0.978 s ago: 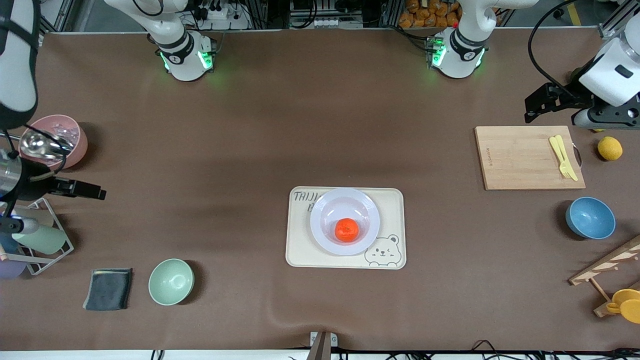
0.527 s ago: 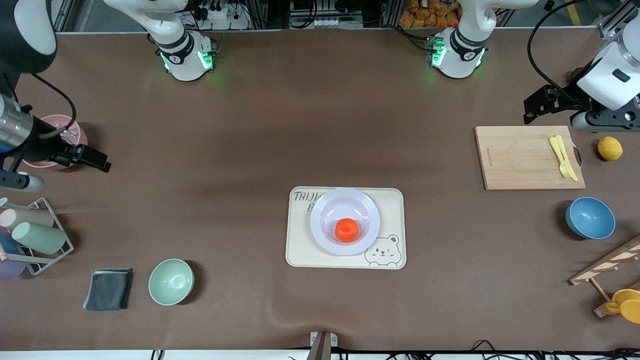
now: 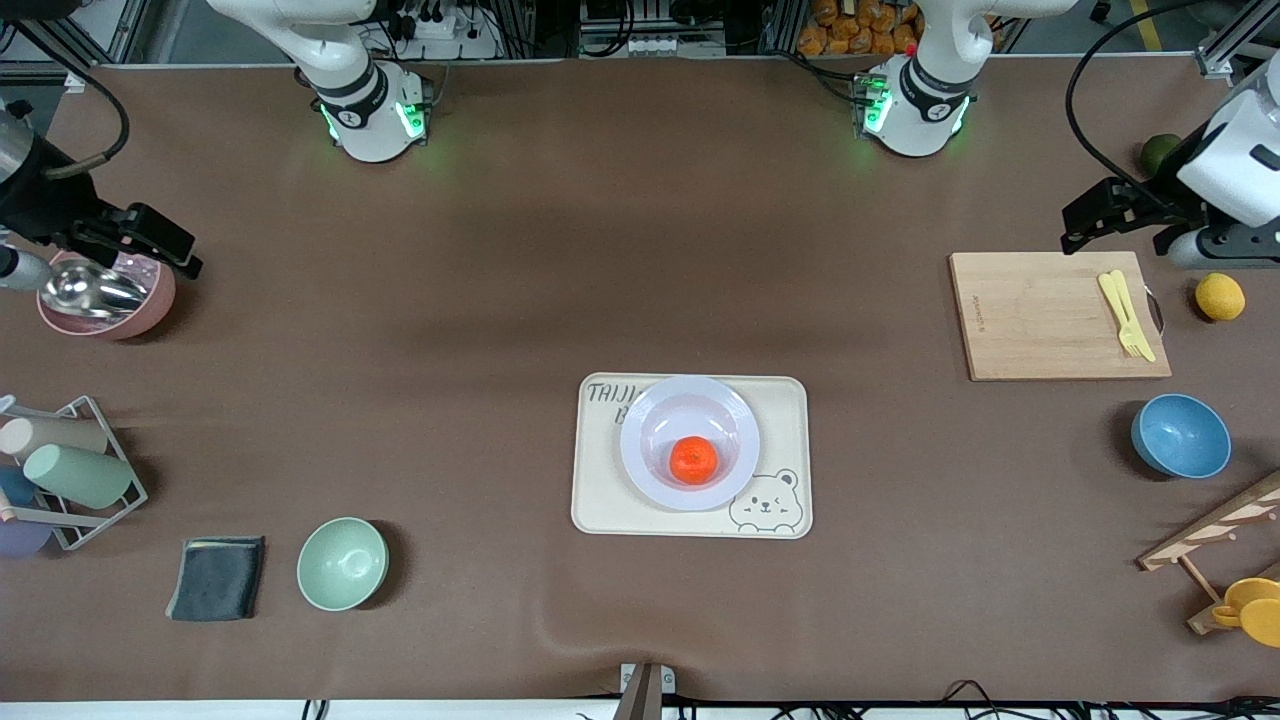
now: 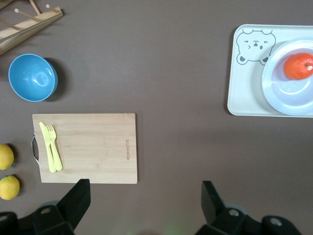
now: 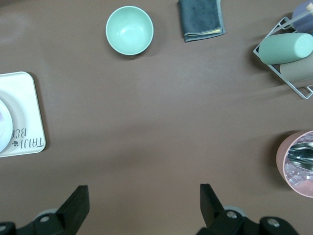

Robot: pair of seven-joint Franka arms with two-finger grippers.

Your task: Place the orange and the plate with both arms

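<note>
The orange (image 3: 693, 460) lies in the pale lavender plate (image 3: 650, 400), which sits on the cream bear tray (image 3: 600, 500) at the table's middle. Both show in the left wrist view: the orange (image 4: 298, 66) in the plate (image 4: 293, 102). My left gripper (image 3: 1118, 238) is open and empty, up over the bare table by the wooden cutting board (image 3: 1040, 315); it shows in its wrist view (image 4: 144, 196). My right gripper (image 3: 140, 245) is open and empty, up beside the pink bowl (image 3: 135, 305); it shows in its wrist view (image 5: 144, 198).
Yellow cutlery (image 3: 1125, 312) lies on the board, a lemon (image 3: 1220, 296) and a dark green fruit (image 3: 1158, 152) beside it. A blue bowl (image 3: 1180, 436), a wooden rack (image 3: 1210, 530), a green bowl (image 3: 342, 563), a grey cloth (image 3: 216, 578) and a cup rack (image 3: 70, 470) stand around.
My right gripper has moved from over the cup rack toward the robots' side, to beside the pink bowl. My left gripper has shifted slightly. The plate and the orange have not moved.
</note>
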